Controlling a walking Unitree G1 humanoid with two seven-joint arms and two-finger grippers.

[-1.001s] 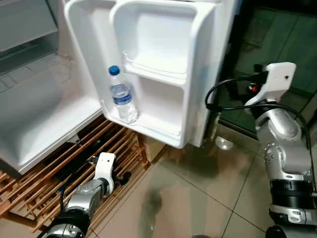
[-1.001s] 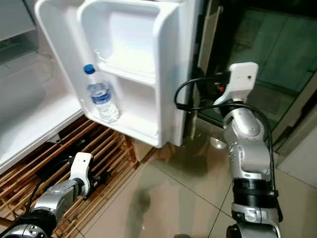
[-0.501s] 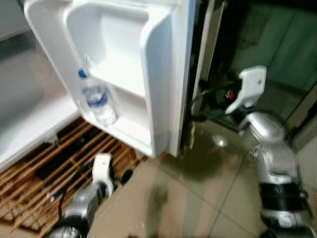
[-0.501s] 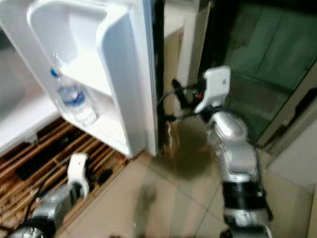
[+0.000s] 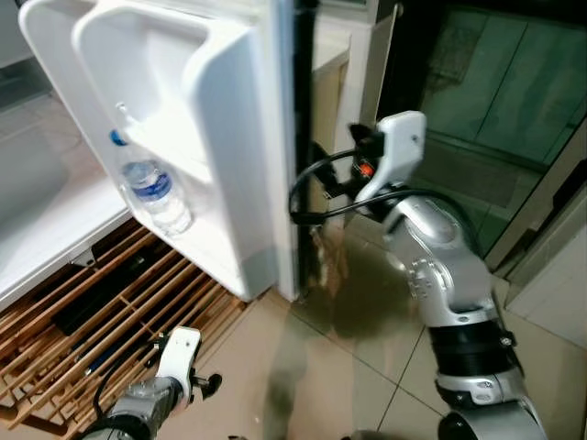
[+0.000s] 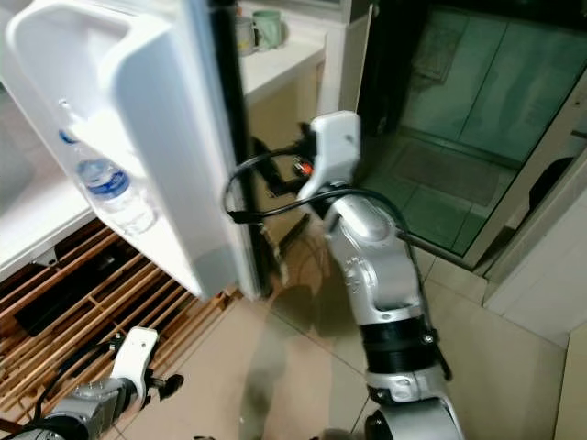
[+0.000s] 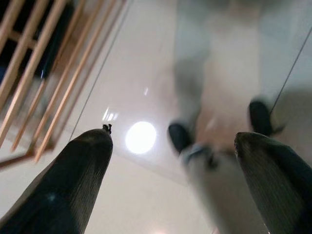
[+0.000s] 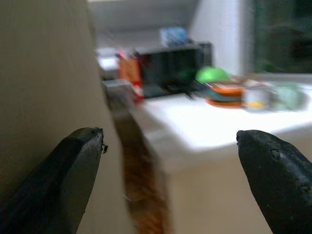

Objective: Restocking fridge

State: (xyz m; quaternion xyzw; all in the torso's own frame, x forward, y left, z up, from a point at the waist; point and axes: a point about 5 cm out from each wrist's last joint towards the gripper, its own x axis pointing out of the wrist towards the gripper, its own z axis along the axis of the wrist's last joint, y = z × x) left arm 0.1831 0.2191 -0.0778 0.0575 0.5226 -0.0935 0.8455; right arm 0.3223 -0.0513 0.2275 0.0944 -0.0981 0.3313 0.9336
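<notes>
- A white mini fridge door (image 5: 197, 174) is standing ajar, its inner shelves facing toward 9 o'clock in the head views and its dark edge seal running down the middle of the scene.
- A clear water bottle (image 5: 151, 188) with a blue cap and blue label is sitting upright in the lower door shelf, leaning slightly against the shelf rail.
- The right end effector (image 8: 168, 180) is reaching behind the door's outer face at about 1 o'clock, its two black fingers spread wide and gripping nothing; its wrist view is looking past a beige panel toward a blurred white worktop (image 8: 209, 129) carrying a green object and dark containers.
- The left end effector (image 7: 180, 185) is hanging low at 7 o'clock over the glossy tiled floor (image 7: 146, 87), fingers wide apart and empty.
- A slatted wooden rack (image 5: 101, 307) is lying under the fridge at 8 o'clock.
- A mug (image 6: 267, 27) is standing on the white worktop beyond the door at 12 o'clock.
</notes>
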